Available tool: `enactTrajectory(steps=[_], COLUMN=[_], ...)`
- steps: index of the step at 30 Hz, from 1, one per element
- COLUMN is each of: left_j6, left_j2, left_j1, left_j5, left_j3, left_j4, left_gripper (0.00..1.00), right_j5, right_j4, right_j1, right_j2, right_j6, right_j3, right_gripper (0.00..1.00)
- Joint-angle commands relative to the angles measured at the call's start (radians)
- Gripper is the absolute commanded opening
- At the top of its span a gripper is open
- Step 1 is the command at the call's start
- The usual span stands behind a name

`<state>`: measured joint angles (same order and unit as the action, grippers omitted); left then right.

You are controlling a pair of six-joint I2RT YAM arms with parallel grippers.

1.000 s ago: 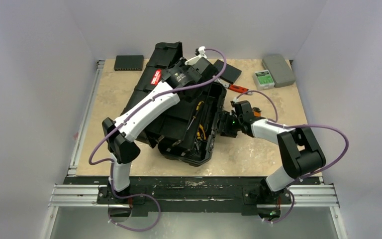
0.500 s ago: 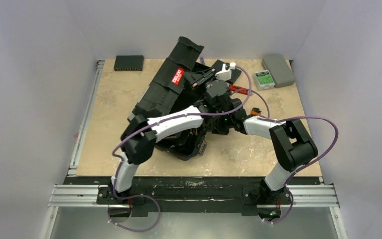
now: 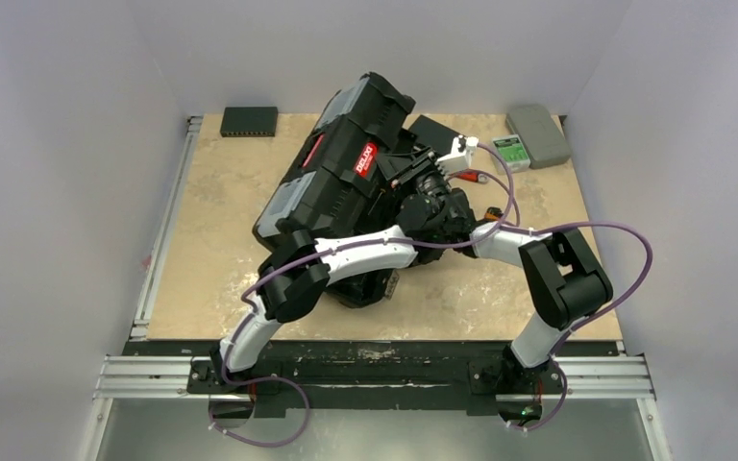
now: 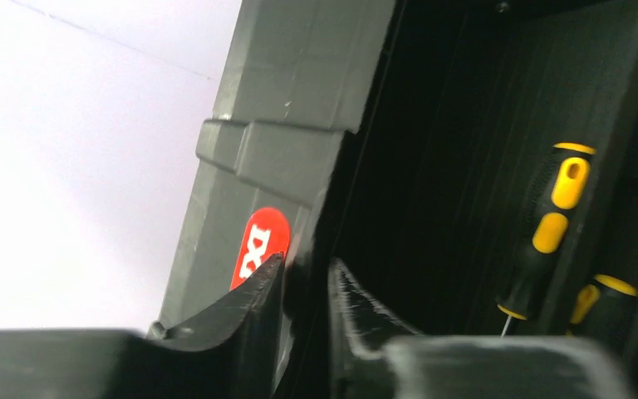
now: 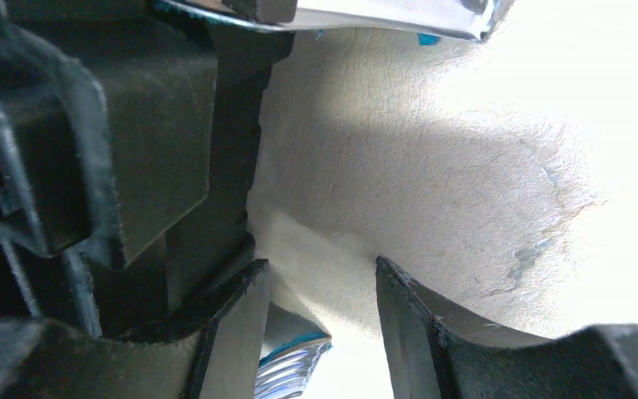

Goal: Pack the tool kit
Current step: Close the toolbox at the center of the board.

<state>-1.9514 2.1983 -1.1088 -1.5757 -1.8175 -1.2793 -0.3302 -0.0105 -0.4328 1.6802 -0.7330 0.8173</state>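
1. Nearest the bases, the right gripper (image 5: 320,270) sits low at the right-hand wall of the toolbox (image 3: 341,192). Its fingers are spread with only bare table (image 3: 211,211) between them, so it holds nothing; one finger lies close against the black wall.
2. The left gripper (image 4: 303,274) reaches across the box to the free edge of the lid (image 3: 356,144). Its fingers are nearly together with the lid's rim pinched between them, beside the red label (image 4: 253,249).
3. The toolbox stands askew in the middle of the table, its lid tilted up at an angle, neither flung back nor shut down.
4. Inside, a yellow-and-black screwdriver (image 4: 552,224) and a second handle (image 4: 602,299) lie in the base, so at least some tools are packed (the rest of the interior is too dark to judge).
5. Just right of the box, something red (image 3: 476,177) shows on the table; it may be a tool left out, though the arms partly hide it.
6. At the back sit a grey case (image 3: 538,134), a green-labelled box (image 3: 509,151) and a flat black box (image 3: 248,120).
7. Judgement: loading looks largely done; bringing the lid down and latching it is left.
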Motion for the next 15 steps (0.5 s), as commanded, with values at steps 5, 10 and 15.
enactTrajectory(steps=[5, 10, 15], left_j6=[0.223, 0.250, 0.296], left_j2=[-0.240, -0.258, -0.318], left_j1=[-0.153, -0.153, -0.166], left_j5=[-0.075, -0.075, -0.075], left_j3=[0.093, 0.121, 0.161], left_j4=[-0.150, -0.150, -0.150], left_gripper=[0.92, 0.95, 0.95], right_j5=[-0.035, -0.026, -0.016], right_j4=[-0.093, -0.079, -0.070], right_j1=[-0.026, -0.027, -0.026], right_j2=[0.028, 0.027, 0.027], right_j6=[0.036, 0.041, 0.047], right_j3=[0.092, 0.100, 0.100], right_gripper=[0.51, 0.51, 0.51])
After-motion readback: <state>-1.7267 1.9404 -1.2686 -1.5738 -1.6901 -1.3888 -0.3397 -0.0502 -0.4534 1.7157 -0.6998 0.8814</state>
